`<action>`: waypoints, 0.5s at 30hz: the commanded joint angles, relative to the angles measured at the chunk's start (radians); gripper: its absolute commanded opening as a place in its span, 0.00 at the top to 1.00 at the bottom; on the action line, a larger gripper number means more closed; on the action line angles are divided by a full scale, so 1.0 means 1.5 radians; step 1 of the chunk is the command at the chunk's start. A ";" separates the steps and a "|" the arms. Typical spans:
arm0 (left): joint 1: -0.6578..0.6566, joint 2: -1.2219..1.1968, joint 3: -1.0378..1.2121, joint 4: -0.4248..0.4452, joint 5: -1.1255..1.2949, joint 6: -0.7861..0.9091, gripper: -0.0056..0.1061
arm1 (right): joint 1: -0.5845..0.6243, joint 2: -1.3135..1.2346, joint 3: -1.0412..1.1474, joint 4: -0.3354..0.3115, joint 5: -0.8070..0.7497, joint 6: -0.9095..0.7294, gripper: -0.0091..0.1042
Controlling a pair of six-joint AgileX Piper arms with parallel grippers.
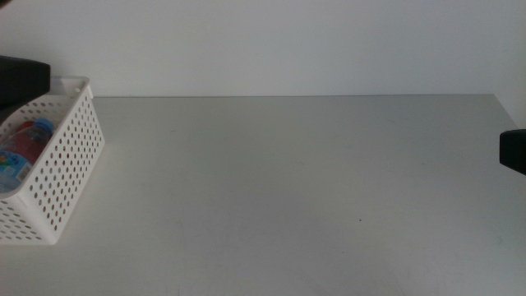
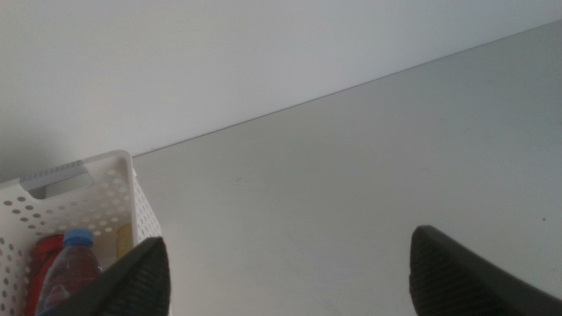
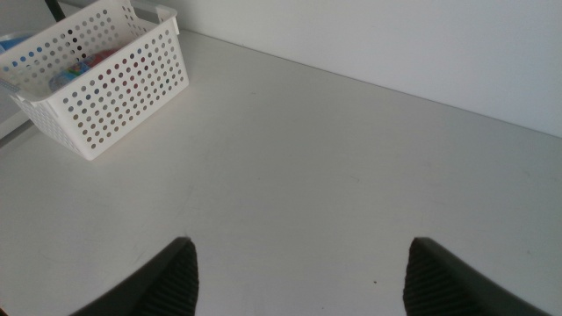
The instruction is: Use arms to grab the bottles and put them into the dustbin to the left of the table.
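Observation:
The white perforated dustbin (image 1: 57, 168) stands at the table's left edge. Inside it lie the clear-blue water bottle (image 1: 25, 152) with its blue cap and the red can (image 1: 31, 136). The left wrist view looks down into the dustbin (image 2: 105, 189) at the water bottle (image 2: 68, 268), the red can (image 2: 44, 259) and a sliver of yellow (image 2: 124, 235). My left gripper (image 2: 290, 259) hangs open and empty just right of the bin. My right gripper (image 3: 300, 263) is open and empty over the bare table, far from the dustbin (image 3: 114, 83).
The light grey tabletop (image 1: 288, 189) runs to a white wall behind. A dark piece of the left arm (image 1: 20, 78) shows in front of the bin, and a dark piece of the right arm (image 1: 514, 152) sits at the right edge.

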 commanded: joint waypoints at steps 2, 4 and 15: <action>-0.004 -0.003 -0.015 0.000 -0.052 -0.011 0.11 | 0.002 0.001 -0.015 -0.037 -0.044 -0.008 0.40; -0.004 -0.002 -0.015 0.000 -0.052 -0.011 0.11 | 0.001 0.001 -0.015 -0.079 -0.045 -0.008 0.40; -0.004 -0.091 0.149 -0.021 -0.320 -0.011 0.11 | 0.000 -0.011 -0.015 -0.214 -0.173 -0.008 0.40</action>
